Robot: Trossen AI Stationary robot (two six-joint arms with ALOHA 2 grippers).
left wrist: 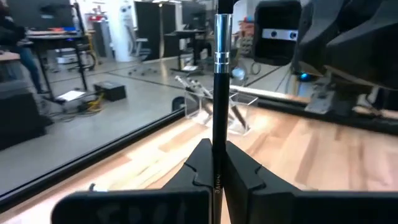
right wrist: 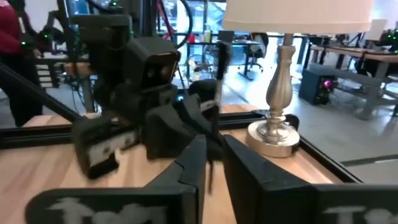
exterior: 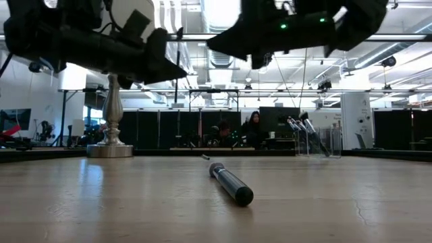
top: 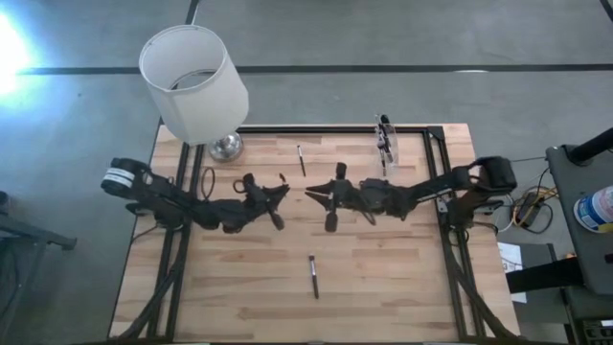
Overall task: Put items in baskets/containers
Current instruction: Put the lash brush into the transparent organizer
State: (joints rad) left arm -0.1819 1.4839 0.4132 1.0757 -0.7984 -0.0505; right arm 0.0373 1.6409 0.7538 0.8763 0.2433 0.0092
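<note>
Two brushes lie loose on the table (top: 402,278) — one (top: 313,275) near, one (top: 301,159) far; several stand in the cup (top: 385,142). Left gripper (left wrist: 214,163) pinches another brush (left wrist: 219,93); right gripper (right wrist: 211,163) hangs slightly parted, empty.

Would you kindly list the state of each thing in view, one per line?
Left gripper: shut on a brush, held upright.
Right gripper: slightly open, empty, facing the left one.
Cup: upright, brushes inside.
Near brush: lying flat.
Far brush: lying flat.
Lamp: upright.
</note>
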